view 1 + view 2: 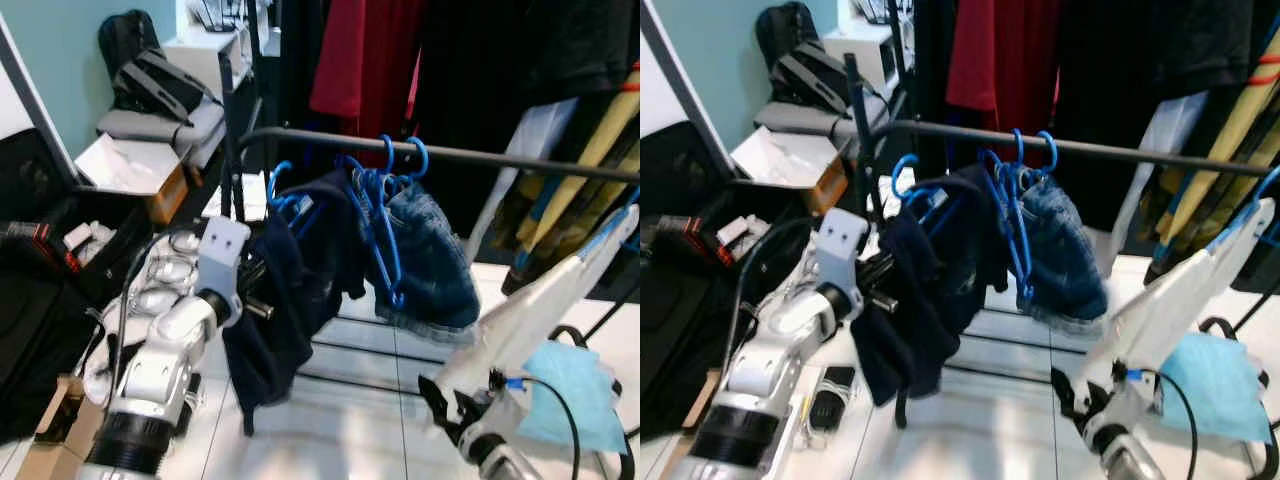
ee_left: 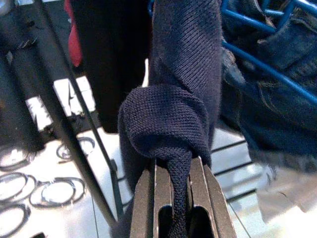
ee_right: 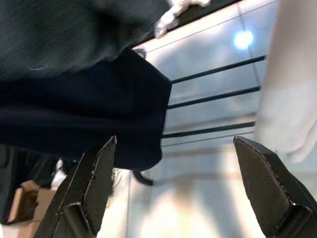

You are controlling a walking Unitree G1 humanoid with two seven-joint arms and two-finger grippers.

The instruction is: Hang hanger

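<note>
The left pincer (image 2: pixel 181 173) is clenched on a dark navy garment (image 1: pixel 290 290) draped over a blue hanger (image 1: pixel 283 190) by the rail (image 1: pixel 500 158). At four o'clock, the right pincer (image 3: pixel 183 183) is held released.

Left arm (image 1: pixel 160 370): silver rounded segments, ribbed black collar at base, pale grey boxy wrist block with two small holes, black cable looped alongside. Right arm (image 1: pixel 490 440): silver, black joint, black cable with blue connector. End effector fingers (image 3: pixel 267 183): black, flat, finely textured pads.

Bright indoor light, ceiling-lamp glare on glossy white floor tiles (image 3: pixel 243 39), soft motion blur, dark garments underexposed
</note>
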